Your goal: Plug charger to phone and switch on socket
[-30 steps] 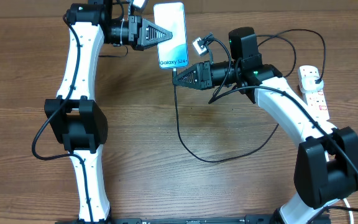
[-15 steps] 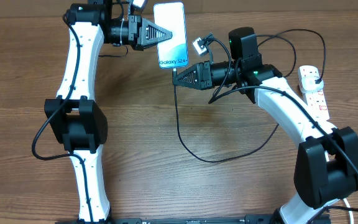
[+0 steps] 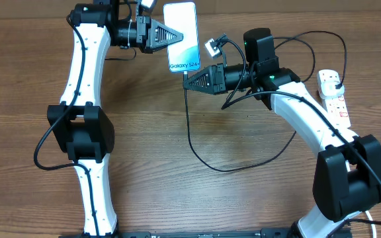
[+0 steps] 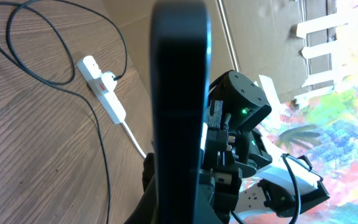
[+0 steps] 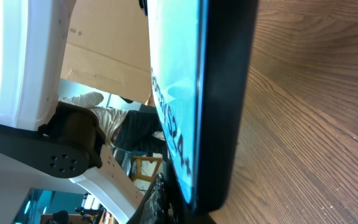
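Observation:
The phone (image 3: 182, 20) is held off the table at the back, screen lit light blue. My left gripper (image 3: 176, 35) is shut on its left side. In the left wrist view the phone (image 4: 179, 93) shows edge-on and dark. My right gripper (image 3: 188, 80) is at the phone's lower edge, shut on the connector end of the charger (image 3: 190, 139). The thin black cable loops over the table to its plug (image 3: 337, 82) in the white socket (image 3: 338, 106) at the right. In the right wrist view the phone (image 5: 219, 93) runs down the middle of the frame; the connector tip is hidden.
The socket also shows in the left wrist view (image 4: 103, 92) with the black cable (image 4: 98, 143) curving beside it. A small white camera unit (image 3: 211, 47) hangs near the right wrist. The wooden table (image 3: 177, 198) reaches to the front edge.

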